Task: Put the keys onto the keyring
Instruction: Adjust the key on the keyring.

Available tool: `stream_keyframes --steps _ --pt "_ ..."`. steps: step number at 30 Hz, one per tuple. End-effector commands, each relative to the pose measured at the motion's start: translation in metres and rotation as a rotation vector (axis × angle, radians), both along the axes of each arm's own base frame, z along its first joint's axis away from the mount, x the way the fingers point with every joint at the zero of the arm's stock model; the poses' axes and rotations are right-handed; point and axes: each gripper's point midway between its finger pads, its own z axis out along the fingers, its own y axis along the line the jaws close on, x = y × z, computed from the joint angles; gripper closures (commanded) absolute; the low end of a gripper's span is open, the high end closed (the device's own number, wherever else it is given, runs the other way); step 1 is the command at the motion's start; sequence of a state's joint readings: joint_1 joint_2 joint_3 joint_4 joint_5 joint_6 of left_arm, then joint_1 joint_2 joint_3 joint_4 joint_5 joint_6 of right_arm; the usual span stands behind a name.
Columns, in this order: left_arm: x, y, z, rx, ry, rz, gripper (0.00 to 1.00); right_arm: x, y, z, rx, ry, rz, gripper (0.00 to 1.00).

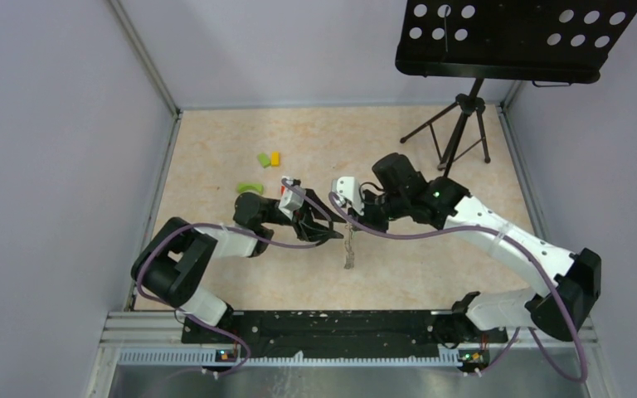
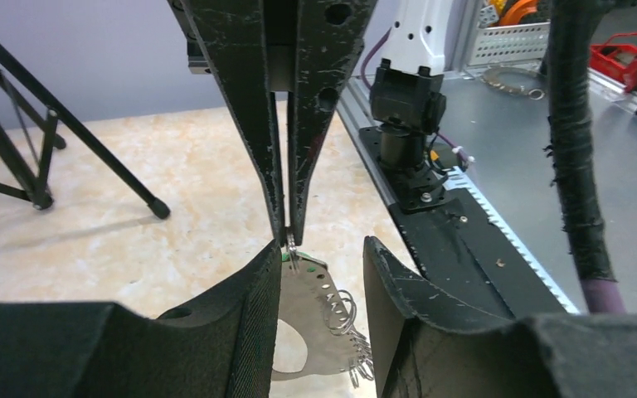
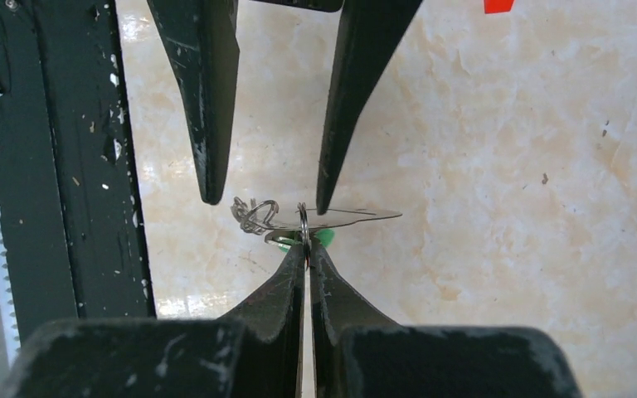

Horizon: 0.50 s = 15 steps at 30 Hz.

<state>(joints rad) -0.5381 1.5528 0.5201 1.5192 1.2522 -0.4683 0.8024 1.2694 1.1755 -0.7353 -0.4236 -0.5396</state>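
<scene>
My right gripper (image 3: pixel 305 247) is shut on a thin wire keyring (image 3: pixel 303 217), gripped edge-on at its fingertips. Below the ring, above the tabletop, hangs a flat silver key piece (image 2: pixel 311 311) with a row of holes, several small wire rings (image 2: pixel 344 311) and a green tag (image 3: pixel 324 239). From above, the bunch (image 1: pixel 349 253) dangles between the two arms. My left gripper (image 2: pixel 322 245) is open, its fingers (image 2: pixel 240 323) standing on either side of the silver piece, which is partly hidden behind the left one. In the top view the left gripper (image 1: pixel 330 234) meets the right gripper (image 1: pixel 348 224) mid-table.
Small green and yellow blocks (image 1: pixel 269 158) and a curved green piece (image 1: pixel 250 188) lie on the far left of the beige table (image 1: pixel 216 149). A black music stand (image 1: pixel 506 37) on a tripod (image 1: pixel 458 133) stands at the back right. A black rail (image 1: pixel 323 327) runs along the near edge.
</scene>
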Motion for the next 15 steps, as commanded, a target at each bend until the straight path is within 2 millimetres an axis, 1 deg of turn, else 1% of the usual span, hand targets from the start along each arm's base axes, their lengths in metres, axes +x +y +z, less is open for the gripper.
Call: stream_keyframes --steps 1,6,15 --pt "0.015 -0.003 0.02 -0.065 -0.14 0.078 0.54 0.007 0.003 0.015 -0.042 -0.056 -0.012 1.0" --pt "0.02 -0.003 0.021 -0.072 -0.131 0.116 0.54 0.009 0.007 0.015 -0.083 -0.057 -0.011 1.0" --pt "0.024 -0.007 0.01 -0.052 -0.1 0.132 0.62 0.009 0.012 0.02 -0.082 -0.05 -0.01 1.0"
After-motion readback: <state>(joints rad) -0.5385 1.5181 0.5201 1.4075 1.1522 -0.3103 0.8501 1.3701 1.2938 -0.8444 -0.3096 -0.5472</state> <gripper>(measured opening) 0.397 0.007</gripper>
